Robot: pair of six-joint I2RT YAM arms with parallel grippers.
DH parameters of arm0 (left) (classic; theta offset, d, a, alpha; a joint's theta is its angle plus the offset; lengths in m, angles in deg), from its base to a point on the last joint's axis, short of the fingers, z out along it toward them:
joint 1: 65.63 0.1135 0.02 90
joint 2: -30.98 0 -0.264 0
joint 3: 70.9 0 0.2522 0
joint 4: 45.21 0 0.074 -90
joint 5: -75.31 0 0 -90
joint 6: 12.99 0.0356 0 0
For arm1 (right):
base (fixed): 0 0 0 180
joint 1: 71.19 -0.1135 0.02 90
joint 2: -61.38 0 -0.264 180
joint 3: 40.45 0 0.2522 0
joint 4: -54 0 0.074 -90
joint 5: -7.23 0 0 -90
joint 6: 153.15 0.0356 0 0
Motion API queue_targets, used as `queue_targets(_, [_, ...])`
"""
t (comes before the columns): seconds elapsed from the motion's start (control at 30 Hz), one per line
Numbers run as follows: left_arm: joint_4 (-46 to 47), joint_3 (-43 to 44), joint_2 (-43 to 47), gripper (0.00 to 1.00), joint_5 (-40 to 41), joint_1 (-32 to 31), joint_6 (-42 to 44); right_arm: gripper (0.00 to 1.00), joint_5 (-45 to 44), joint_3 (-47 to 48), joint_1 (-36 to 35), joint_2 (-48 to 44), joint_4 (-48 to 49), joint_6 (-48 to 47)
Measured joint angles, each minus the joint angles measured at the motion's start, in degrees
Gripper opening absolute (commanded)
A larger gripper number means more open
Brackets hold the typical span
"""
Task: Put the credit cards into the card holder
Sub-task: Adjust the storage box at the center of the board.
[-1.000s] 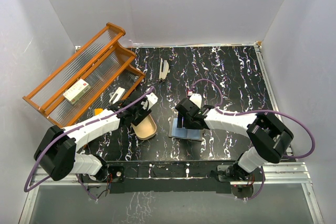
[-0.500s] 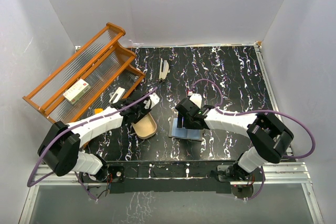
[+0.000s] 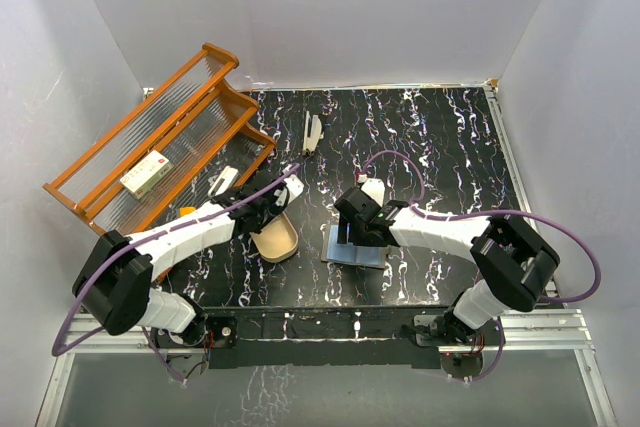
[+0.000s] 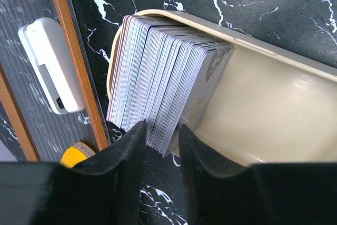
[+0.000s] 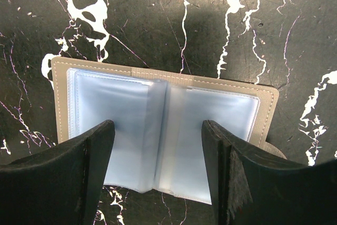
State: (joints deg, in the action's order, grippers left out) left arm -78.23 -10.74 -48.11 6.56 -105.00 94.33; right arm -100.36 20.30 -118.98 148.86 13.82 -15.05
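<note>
Two arms bend over the black marble table (image 3: 450,147), and the job looks barely begun: no card shows in any sleeve, so by my reading the whole stack is left to move, pick by pick. Off to the left stands the orange rack (image 3: 160,137), no part of this. Just beside it lies the tan oval tray (image 4: 274,56). The credit cards (image 4: 163,72) stand on edge inside it, packed into the end nearest the rack and leaning slightly. Their faces point along the tray toward its bare end, and their upper edges run crosswise to the tray. Near the tray, with a strip of marble between, the card holder (image 5: 216,114) lies spread open and face up at the middle front of the table. Its long axis runs roughly left to right, with the spine crosswise under the right gripper (image 5: 157,130), whose jaws stand wide, released, one finger over each bluish leaf and clamping nothing. The left gripper (image 4: 161,127) has its jaws drawn narrow about the near corner of a few cards; whether they actually pinch them I cannot tell.
</note>
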Motion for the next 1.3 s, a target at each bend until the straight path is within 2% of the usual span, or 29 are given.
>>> queue_targets(0.23, [-1.7, 1.0, 2.2, 0.5, 0.9, 0.0, -5.9, 0.66, 0.1, 0.0, 0.0, 0.0, 0.0, 0.0])
queue_targets(0.47, [-7.3, 5.7, 3.6, 0.51, 4.8, 0.0, -24.3, 0.66, 0.2, 0.0, 0.0, 0.0, 0.0, 0.0])
queue_targets(0.7, [-14.0, 2.8, 8.9, 0.57, 5.4, 0.0, -42.0, 0.65, 1.2, -0.1, 0.3, -0.5, 0.0, 0.0])
queue_targets(0.83, [-14.9, -1.1, 12.9, 0.56, 4.9, 0.1, -48.2, 0.66, 2.2, -0.7, 0.4, -1.2, 0.7, -0.6])
queue_targets(1.03, [-13.5, -4.2, 11.9, 0.54, 3.9, 0.2, -52.3, 0.66, 6.0, -0.9, 0.5, -2.4, 1.2, -2.3])
queue_targets(1.3, [-8.6, -6.4, 8.9, 0.39, 1.6, 0.2, -53.3, 0.66, 8.2, -1.1, 0.5, -4.4, 1.3, -3.8])
